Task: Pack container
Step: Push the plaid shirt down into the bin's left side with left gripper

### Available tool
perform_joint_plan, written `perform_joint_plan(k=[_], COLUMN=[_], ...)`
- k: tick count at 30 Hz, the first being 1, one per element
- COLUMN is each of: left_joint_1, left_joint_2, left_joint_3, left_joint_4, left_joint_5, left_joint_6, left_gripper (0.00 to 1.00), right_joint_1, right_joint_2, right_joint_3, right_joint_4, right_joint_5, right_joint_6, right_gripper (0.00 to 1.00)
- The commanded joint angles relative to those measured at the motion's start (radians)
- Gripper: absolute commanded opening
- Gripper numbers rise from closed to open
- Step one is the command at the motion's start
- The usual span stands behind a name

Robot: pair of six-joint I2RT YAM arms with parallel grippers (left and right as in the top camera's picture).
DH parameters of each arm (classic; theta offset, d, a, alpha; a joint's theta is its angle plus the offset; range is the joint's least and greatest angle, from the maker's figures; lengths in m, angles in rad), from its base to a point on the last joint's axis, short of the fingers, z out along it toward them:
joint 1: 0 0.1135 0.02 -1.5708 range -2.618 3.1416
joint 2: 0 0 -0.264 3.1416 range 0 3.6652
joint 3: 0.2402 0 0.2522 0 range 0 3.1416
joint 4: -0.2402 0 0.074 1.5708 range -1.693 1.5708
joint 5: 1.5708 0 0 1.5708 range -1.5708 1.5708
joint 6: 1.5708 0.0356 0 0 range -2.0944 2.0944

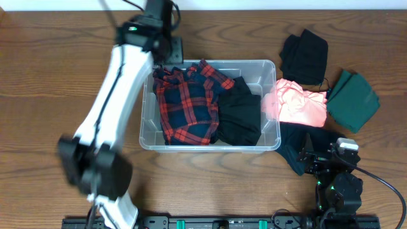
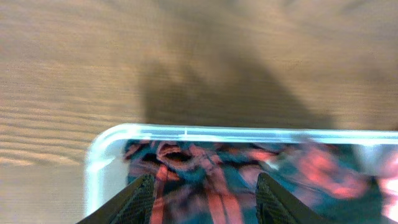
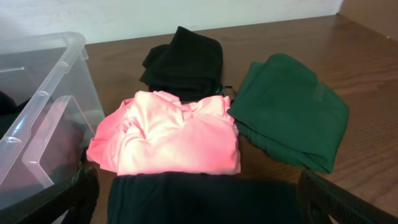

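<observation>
The large clear plastic rectangular bin (image 1: 210, 147) is sitting in the middle of the brown wooden desk (image 1: 51, 70). It is holding a red-and-blue plaid shirt (image 1: 187, 105) in its left half and a crumpled black garment (image 1: 240, 117) in its right. The bin is probably light and fairly stiff, with smooth walls that are likely slippery. The thick rim at a short end looks like the surest place to take hold, and a sideways push may slide it across the desk. The white left arm (image 1: 114, 95) is reaching over the bin's far left corner. Its jaws are standing apart and grasping nothing, just inside the rim above the plaid cloth, though that wrist view is blurring. The dark right arm (image 1: 337, 184) is waiting at the near right of the desk, its jaws spread wide and empty over a flat dark garment (image 3: 199, 199) near the bin's near right corner. Beyond it, a bright pink shirt (image 1: 296, 105) is lying against or just beside the bin's right wall. A folded dark green cloth (image 1: 353, 100) is lying to its right and a folded black cloth (image 1: 304, 56) farther back. All are soft and limp, so they will likely sag when lifted. The bin's right wall is standing between them and the remaining room inside.
</observation>
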Motion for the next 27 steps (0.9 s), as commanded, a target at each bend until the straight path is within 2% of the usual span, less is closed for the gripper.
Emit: perform_joint_plan(k=[1, 6, 9, 13, 18, 27], left_joint_1=[-0.019, -0.079, -0.136, -0.187, -0.164, -0.068], left_joint_2=[-0.093, -0.074, -0.048, -0.003, 0.078, 0.175], left_joint_3=[0.021, -0.049, -0.145, -0.328, -0.471, -0.482], left_joint_4=[-0.100, -0.210, -0.212, -0.128, 0.030, 0.126], left_joint_5=[0.018, 0.167, 0.171, 0.156, 0.140, 0.125], left_joint_6=[-0.041, -0.039, -0.015, 0.001, -0.018, -0.014], left_gripper=[0.53, 0.53, 0.53, 0.53, 0.53, 0.55], right_joint_1=[0.007, 0.007, 0.007, 0.007, 0.007, 0.007], right_joint_2=[-0.005, -0.005, -0.005, -0.005, -0.005, -0.005], right_joint_3=[-0.003, -0.003, -0.003, -0.003, -0.003, -0.003], right_joint_4=[-0.001, -0.001, -0.001, -0.001, -0.001, -0.001], right_joint_5=[0.000, 0.000, 0.000, 0.000, 0.000, 0.000], right_joint_6=[-0.014, -0.014, -0.014, -0.014, -0.014, -0.014], right_gripper=[0.99, 0.99, 0.99, 0.99, 0.99, 0.99])
